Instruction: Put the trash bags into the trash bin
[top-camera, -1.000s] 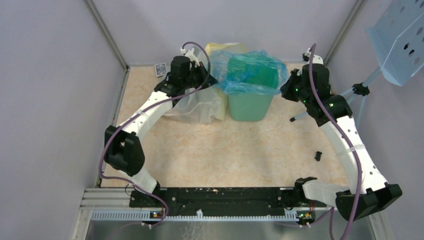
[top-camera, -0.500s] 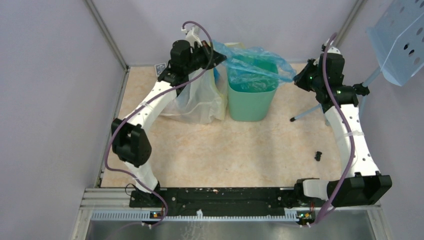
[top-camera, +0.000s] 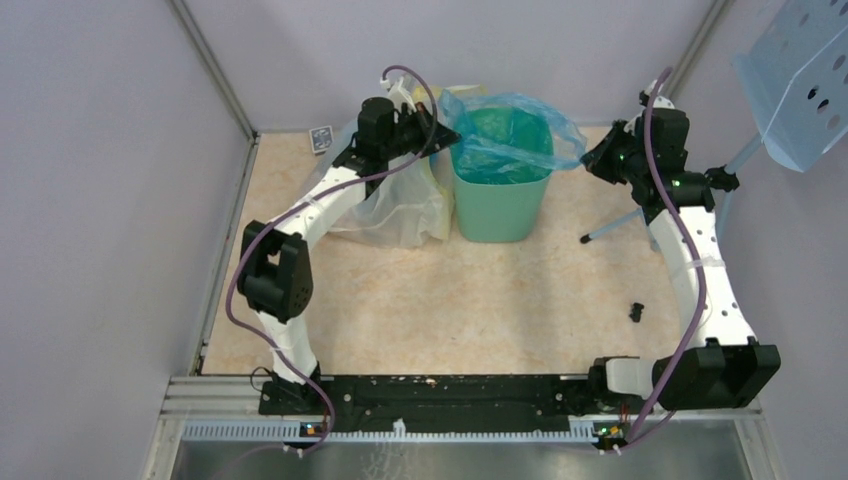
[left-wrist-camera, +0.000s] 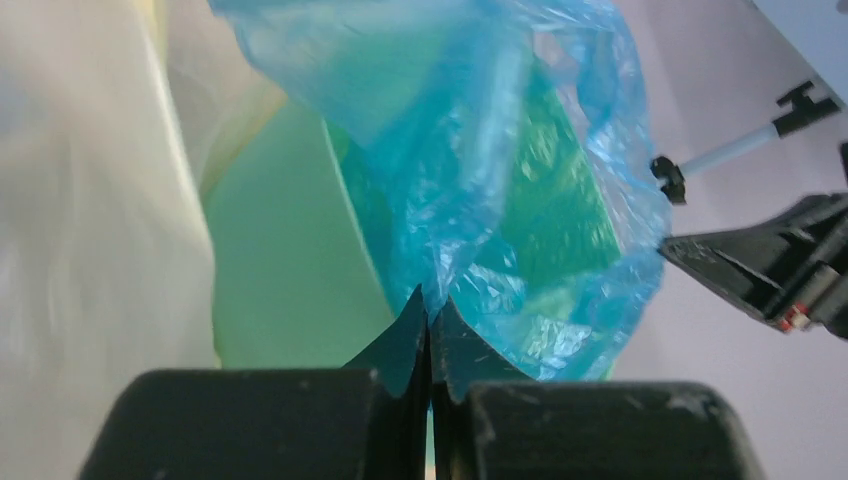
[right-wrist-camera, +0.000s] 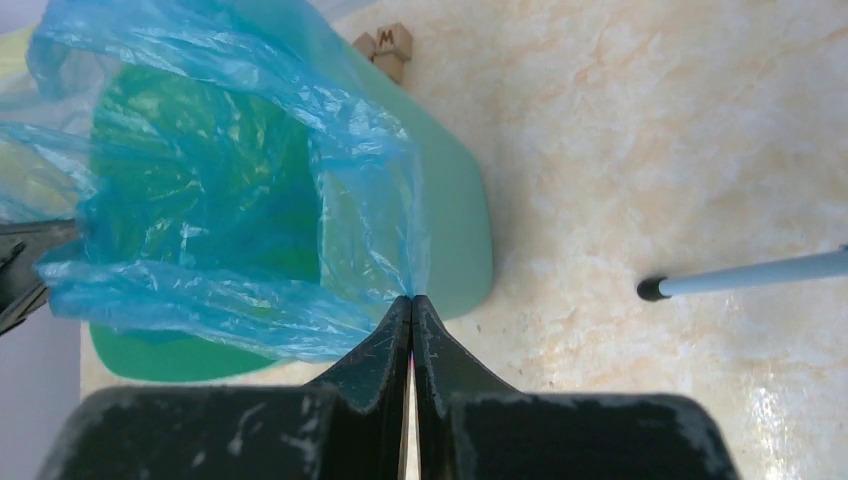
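Seen from above, a mint-green trash bin (top-camera: 497, 208) stood upright toward the far side of a marbled beige bench (top-camera: 450, 290), roughly midway between the two arms. A thin, crinkly blue trash bag (top-camera: 505, 122) sat with its body down inside the bin. Its open mouth was raised above the rim and stretched wide to the left and right.

The left end effector (top-camera: 447, 133) was at the bin's far-left corner. In the left wrist view its two black fingers were pressed tightly together, with a pinch of the bag's edge clamped between the tips. The right end effector (top-camera: 588, 160) was just to the right of the bin. In the right wrist view its fingers were likewise closed on the bag's opposite edge, with no gap between them. The blue film ran taut from one grip to the other, and the green inner walls of the bin showed through it.

A larger clear-and-yellowish sack (top-camera: 395, 205) slumped on the bench against the bin's left side, under the left arm. In the right wrist view, small wooden blocks (right-wrist-camera: 388, 47), one marked with an M, lay on the bench just beyond the bin. A pale pole (right-wrist-camera: 750, 275) with a black tip rested on the bench, well to the right of the bin.
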